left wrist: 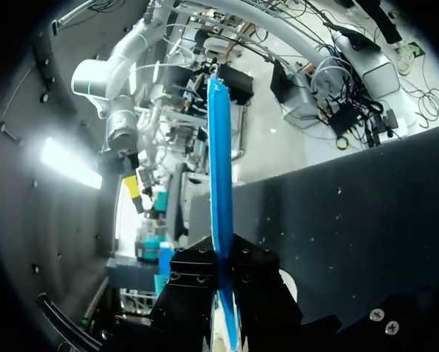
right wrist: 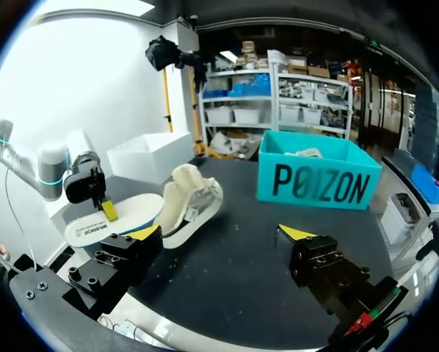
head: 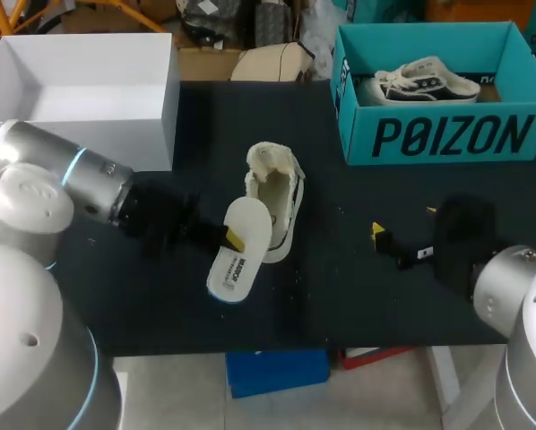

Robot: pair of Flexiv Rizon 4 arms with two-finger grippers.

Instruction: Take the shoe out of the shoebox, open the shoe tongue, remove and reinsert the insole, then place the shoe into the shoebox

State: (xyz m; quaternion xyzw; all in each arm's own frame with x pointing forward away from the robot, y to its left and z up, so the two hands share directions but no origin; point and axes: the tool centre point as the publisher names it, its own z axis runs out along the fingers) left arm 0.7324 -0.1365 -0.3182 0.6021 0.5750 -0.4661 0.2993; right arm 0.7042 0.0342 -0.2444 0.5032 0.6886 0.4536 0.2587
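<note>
The left gripper (head: 235, 238) is clamped on the white insole (head: 239, 253), holding it just beside the cream shoe (head: 275, 199), which lies on the black table (head: 358, 296) with its opening facing up. The right gripper (head: 404, 222) hovers with its fingers wide apart and nothing between them, well apart from the shoe and in front of the teal shoebox (head: 447, 134), where a second shoe (head: 425, 81) sits. With the insole out, putting it back appears to be the step in hand. It would go best if the toe end is tipped down into the opening and slid forward along the sole. The free gripper would pin the shoe so that it cannot skid, and the tongue would be kept clear. Whether the insole touches the shoe's side or merely overlaps it from above cannot be told. The left wrist view shows the insole edge-on only, the fingertips hidden behind the gripper's body. How far the tongue is folded back, and the shoe's inside, are hard to make out.
</note>
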